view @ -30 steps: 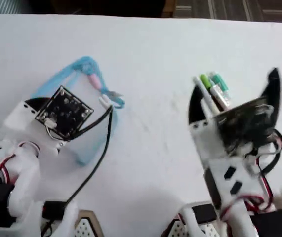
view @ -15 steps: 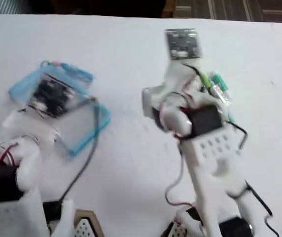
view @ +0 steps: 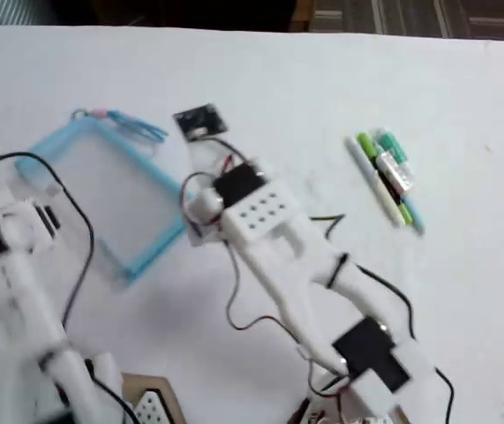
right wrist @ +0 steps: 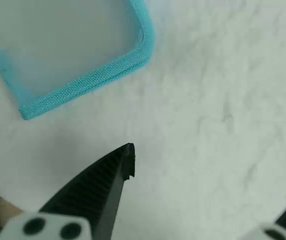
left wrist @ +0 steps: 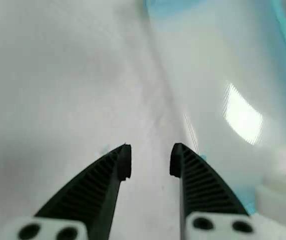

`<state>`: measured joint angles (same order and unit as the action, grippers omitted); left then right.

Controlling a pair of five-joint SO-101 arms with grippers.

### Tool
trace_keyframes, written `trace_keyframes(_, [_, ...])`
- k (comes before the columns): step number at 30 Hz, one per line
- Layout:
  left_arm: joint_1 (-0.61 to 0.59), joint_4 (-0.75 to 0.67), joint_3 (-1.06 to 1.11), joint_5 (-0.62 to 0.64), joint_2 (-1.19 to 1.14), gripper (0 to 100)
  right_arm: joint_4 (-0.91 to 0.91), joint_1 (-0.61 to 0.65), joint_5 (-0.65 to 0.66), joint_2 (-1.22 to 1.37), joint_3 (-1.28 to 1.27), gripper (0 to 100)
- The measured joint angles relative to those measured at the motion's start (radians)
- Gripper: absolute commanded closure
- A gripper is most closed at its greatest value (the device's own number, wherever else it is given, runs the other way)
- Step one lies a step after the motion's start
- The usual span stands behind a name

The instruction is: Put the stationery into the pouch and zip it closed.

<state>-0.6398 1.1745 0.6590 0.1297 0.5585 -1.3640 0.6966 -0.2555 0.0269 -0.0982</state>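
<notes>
The clear pouch (view: pixel 101 190) with a blue border lies flat at the left of the table, with a blue and pink strap (view: pixel 132 125) at its far end. Several pens (view: pixel 384 172), green, white and blue, lie in a bundle at the right, far from both arms. My right arm (view: pixel 260 221) stretches across to the pouch's right edge. Its gripper (right wrist: pixel 213 172) is open wide over bare table, just beside the pouch's blue corner (right wrist: pixel 82 82). My left gripper (left wrist: pixel 150 160) is open by a narrow gap with nothing in it, hovering beside the pouch (left wrist: pixel 223 75).
My left arm (view: pixel 4 265) stands at the table's left edge, and its cable loops over the pouch's near-left side. The white table (view: pixel 322 88) runs wide between pouch and pens. The arm bases sit along the front edge.
My right arm has swung from beside the pens across to the pouch's right edge. The left arm has drawn back off the pouch to the left. The pouch has turned and shifted.
</notes>
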Motion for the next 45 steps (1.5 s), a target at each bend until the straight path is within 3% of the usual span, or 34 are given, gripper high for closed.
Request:
trace_keyframes(4, [0.003, 0.032, -0.216, 0.044, -0.336, 84, 0.006, 0.008, -0.078, 0.069, 0.038, 53.0])
trace_keyframes(17, [-0.046, 0.546, -1.379, 0.242, -1.105, 84, 0.006, 0.006, -0.101, 0.097, 0.204, 53.0])
trace_keyframes(23, [-0.106, 0.592, -1.806, 0.359, -1.343, 84, 0.006, 0.006, -0.101, 0.101, 0.206, 53.0])
trace_keyframes(33, [-0.057, 0.591, -1.923, 0.373, -1.676, 83, 0.009, 0.006, -0.101, 0.247, 0.210, 53.0])
trace_keyframes(39, [-0.040, 0.591, -1.927, 0.373, -1.728, 83, 0.008, 0.005, -0.101, 0.258, 0.253, 54.7])
trace_keyframes(42, [-0.043, 0.598, -1.964, 0.373, -1.726, 83, 0.000, 0.003, -0.101, 0.258, 0.265, 66.7])
trace_keyframes(45, [-0.054, 0.598, -1.985, 0.373, -1.676, 83, -0.008, -0.006, -0.101, 0.258, 0.265, 87.8])
